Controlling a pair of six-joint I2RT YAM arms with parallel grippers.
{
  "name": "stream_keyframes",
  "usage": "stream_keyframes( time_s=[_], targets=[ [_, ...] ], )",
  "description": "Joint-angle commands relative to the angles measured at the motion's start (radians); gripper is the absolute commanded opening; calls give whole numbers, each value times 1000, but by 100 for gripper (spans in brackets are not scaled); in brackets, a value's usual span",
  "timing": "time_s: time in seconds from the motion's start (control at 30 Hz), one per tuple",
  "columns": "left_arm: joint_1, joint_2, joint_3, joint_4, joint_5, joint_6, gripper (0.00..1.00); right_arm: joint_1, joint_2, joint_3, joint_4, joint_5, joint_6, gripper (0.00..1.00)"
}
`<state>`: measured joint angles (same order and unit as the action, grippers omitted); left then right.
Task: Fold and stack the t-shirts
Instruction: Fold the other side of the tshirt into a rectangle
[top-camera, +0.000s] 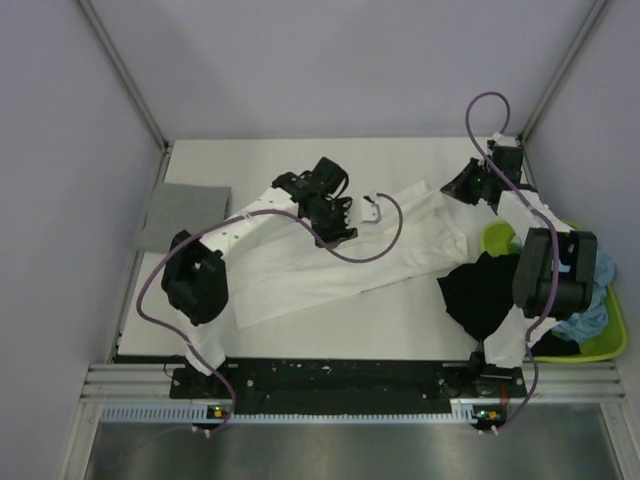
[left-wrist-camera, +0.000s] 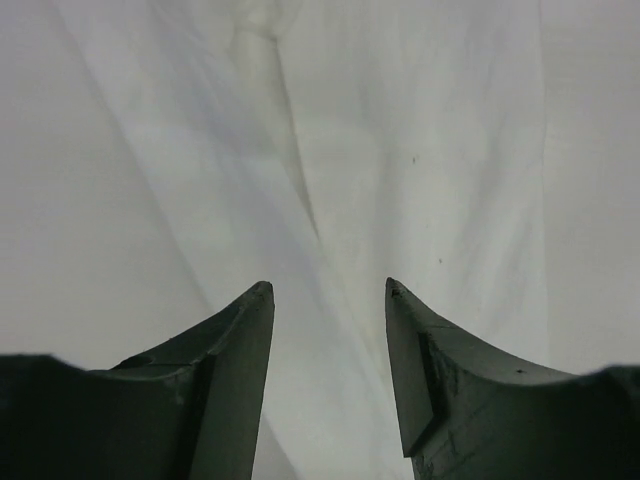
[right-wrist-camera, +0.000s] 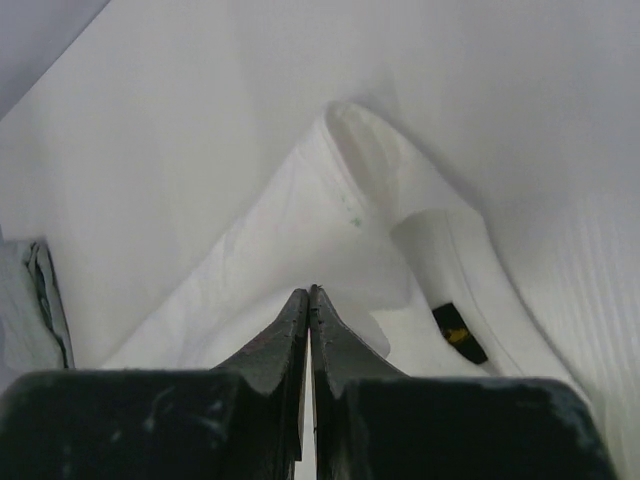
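Observation:
A white t-shirt (top-camera: 400, 250) lies spread slantwise across the middle of the table. My left gripper (top-camera: 340, 232) hovers over its upper middle, open and empty; the left wrist view shows the gripper (left-wrist-camera: 328, 288) with its jaws apart over creased white cloth (left-wrist-camera: 400, 150). My right gripper (top-camera: 462, 185) is at the shirt's far right corner. In the right wrist view it (right-wrist-camera: 309, 290) is shut and empty above the white cloth (right-wrist-camera: 300, 200), near the collar with a black label (right-wrist-camera: 455, 333). A plain grey t-shirt (top-camera: 185, 215) lies folded at the far left.
A black t-shirt (top-camera: 480, 295) is bunched by the right arm's base. A lime-green tray (top-camera: 615, 340) at the right edge holds a light blue shirt (top-camera: 590, 315). Purple cables loop over both arms. Walls enclose the table at back and sides.

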<state>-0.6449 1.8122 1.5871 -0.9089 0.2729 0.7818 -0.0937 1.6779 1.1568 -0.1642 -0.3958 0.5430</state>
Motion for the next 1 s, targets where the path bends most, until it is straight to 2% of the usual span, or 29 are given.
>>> stream_keyframes(
  time_s=[0.0,0.03,0.07,0.2,0.27,0.4,0.53,0.67,0.77,0.97],
  targets=[
    [-29,119,126,114,25,-93,53,8,159,185,20,112,-14,0],
    [-27,124,125,108,16,-102,53,9,193,220,-4,138,-27,0],
    [-24,118,102,111,3,-105,53,9,227,248,-32,156,-49,4],
    [-4,41,-71,160,-43,-89,54,12,305,325,-87,204,-92,38],
    [11,-13,-142,168,-66,-79,54,12,322,371,-133,267,-130,45],
    [74,-97,-234,151,-95,-98,56,44,245,400,-199,287,-314,46],
    [177,-160,-288,98,-100,-148,58,237,82,255,-195,317,-668,47],
    [299,-220,-389,65,-103,-156,59,403,0,89,-227,253,-973,47],
    [341,-286,-493,65,-120,-122,59,471,9,38,-276,262,-1049,47],
    [402,-346,-618,65,-112,-70,60,477,126,115,-319,256,-1057,44]
  ],
)
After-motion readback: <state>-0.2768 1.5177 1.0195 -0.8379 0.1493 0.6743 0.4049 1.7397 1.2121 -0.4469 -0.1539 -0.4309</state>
